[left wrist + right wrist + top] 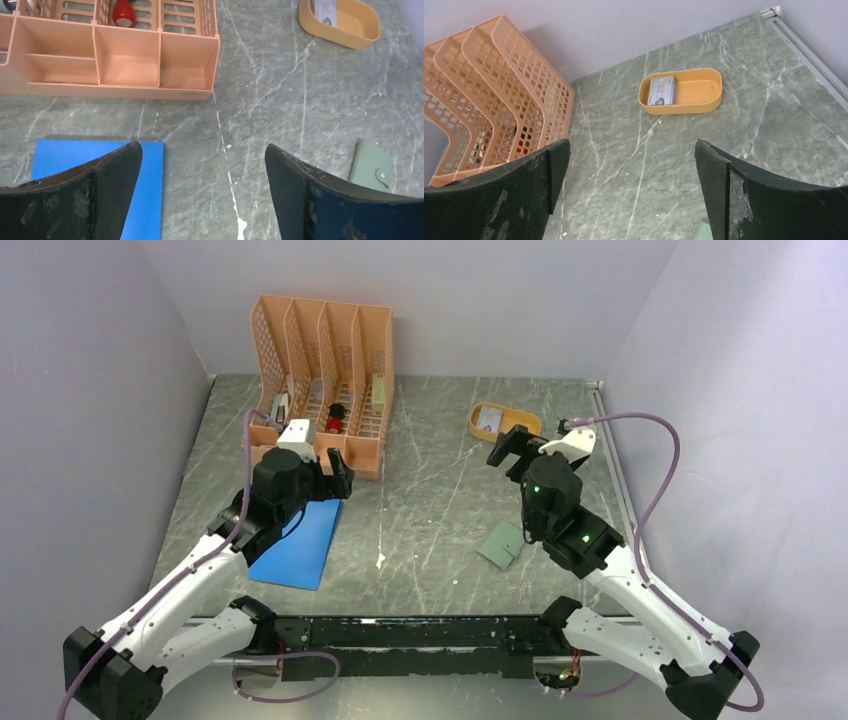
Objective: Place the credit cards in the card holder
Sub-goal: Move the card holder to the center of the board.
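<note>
A pale grey credit card [661, 90] lies in the left end of the mustard-yellow oval tray [704, 93]; it also shows in the top view [488, 419] and the left wrist view [326, 10]. The sage-green card holder [503, 544] lies closed on the table, snap tab visible in the left wrist view [370, 165]. My right gripper [512, 448] is open and empty, raised between the tray and the card holder. My left gripper [335, 472] is open and empty above the far edge of the blue pad.
An orange file organiser [322, 375] stands at the back left, holding a red object [123, 12] and other items. A flat blue pad [297, 542] lies under the left arm. A metal rail [808, 50] runs along the table's right edge.
</note>
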Controlling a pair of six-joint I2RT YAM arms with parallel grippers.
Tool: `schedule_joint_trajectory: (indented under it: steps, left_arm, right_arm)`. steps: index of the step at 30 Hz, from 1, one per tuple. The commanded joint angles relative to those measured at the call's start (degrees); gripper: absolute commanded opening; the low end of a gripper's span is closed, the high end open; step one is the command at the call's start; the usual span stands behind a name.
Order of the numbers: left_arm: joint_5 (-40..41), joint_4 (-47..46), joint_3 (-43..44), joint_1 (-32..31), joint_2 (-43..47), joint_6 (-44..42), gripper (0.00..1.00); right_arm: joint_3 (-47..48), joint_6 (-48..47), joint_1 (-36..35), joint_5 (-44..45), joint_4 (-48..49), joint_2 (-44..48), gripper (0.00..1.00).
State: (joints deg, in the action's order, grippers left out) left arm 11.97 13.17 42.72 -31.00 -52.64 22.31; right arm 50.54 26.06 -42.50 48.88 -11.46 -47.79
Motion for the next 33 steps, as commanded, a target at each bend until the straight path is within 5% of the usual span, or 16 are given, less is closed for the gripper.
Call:
schedule_joint_trajectory:
  steps: [1, 8, 25, 29, 33]
  left_arm:
    - [-1.6, -4.5, -1.4, -0.5, 3.2, -0.5, 0.96]
    - [-1.2, -4.4, -1.5, -0.5, 4.5, -0.8, 0.96]
    - [-1.7, -4.8, -2.6, -0.5, 6.9, -0.9, 0.96]
    - [-1.6, -4.9, -3.1, -0.5, 7.8, -0.6, 0.96]
    - [-1.8, -5.0, -3.2, -0.6, 7.7, -0.3, 0.96]
  right_arm:
    - [-0.9, -3.0, -0.5, -0.2, 1.3, 1.1, 1.00]
    - [-4.2, -9.1, -0.4, -15.3, 5.8, 6.4, 1.00]
    - [6.8, -1.6, 0.1, -17.6, -8.5, -5.4, 1.00]
    - [4.4, 3.5, 5.2, -23.0, -12.1, -7.6, 0.97]
    - [-3.0, 8.6, 15.6, -38.2, -8.9, -6.5, 0.94]
